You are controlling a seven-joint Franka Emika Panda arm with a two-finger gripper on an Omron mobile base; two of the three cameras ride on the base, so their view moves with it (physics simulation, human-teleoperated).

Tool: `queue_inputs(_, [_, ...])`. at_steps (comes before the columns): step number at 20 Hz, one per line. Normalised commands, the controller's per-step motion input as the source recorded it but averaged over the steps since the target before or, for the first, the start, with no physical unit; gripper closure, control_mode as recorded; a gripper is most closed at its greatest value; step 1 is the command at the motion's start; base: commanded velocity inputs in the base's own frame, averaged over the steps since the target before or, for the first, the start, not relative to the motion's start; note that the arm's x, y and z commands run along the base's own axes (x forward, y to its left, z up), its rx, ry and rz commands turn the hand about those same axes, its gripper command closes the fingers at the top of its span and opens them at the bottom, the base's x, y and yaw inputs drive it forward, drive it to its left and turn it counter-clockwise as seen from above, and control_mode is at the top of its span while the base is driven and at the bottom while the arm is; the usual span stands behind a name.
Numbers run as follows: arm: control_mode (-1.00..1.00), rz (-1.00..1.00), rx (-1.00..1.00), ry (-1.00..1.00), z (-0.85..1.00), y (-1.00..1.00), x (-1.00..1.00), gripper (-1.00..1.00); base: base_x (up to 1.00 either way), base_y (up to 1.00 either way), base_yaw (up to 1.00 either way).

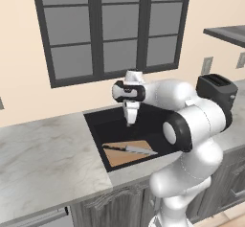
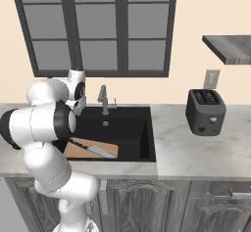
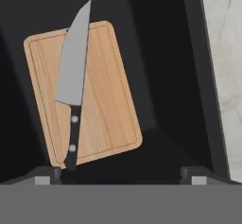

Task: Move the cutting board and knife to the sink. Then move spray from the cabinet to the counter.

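The tan cutting board [image 3: 106, 95] lies flat on the floor of the black sink [image 1: 107, 123], toward its front edge [image 2: 78, 151]. The knife [image 3: 73, 76], black-handled with a grey blade, rests lengthwise on the board [image 1: 128, 149]. My gripper [image 1: 129, 121] hangs above the basin and points down. It is open and holds nothing; its fingertips [image 3: 47, 176] are well clear of board and knife. The top of the dark grey wood-grain cabinet [image 2: 230, 49] juts in at the upper right. The spray is out of view.
A black toaster [image 2: 206, 111] stands on the marble counter [image 2: 196, 152] right of the sink. The faucet [image 2: 104, 100] rises at the basin's back rim under the dark-framed window [image 2: 98, 25]. More marble counter [image 1: 43, 159] stretches to the left. Grey drawer fronts [image 2: 215, 197] run below.
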Motion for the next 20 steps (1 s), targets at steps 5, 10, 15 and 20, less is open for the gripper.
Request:
queue_inputs(5, [-1.00, 0.01, -0.04, -0.06, 0.28, -0.94, -0.52, -1.00, 0.00, 0.00, 0.00])
queue_inputs(10, [-1.00, 0.01, -0.05, -0.03, 0.35, -0.51, -1.00, -1.00, 0.00, 0.00, 0.00])
queue_inputs(15, [-1.00, 0.01, -0.08, -0.04, 0.42, -0.18, -1.00, -1.00, 0.00, 0.00, 0.00])
queue_inputs(20, [-1.00, 0.01, -0.06, 0.00, 0.50, -0.16, -1.00, -1.00, 0.00, 0.00, 0.00])
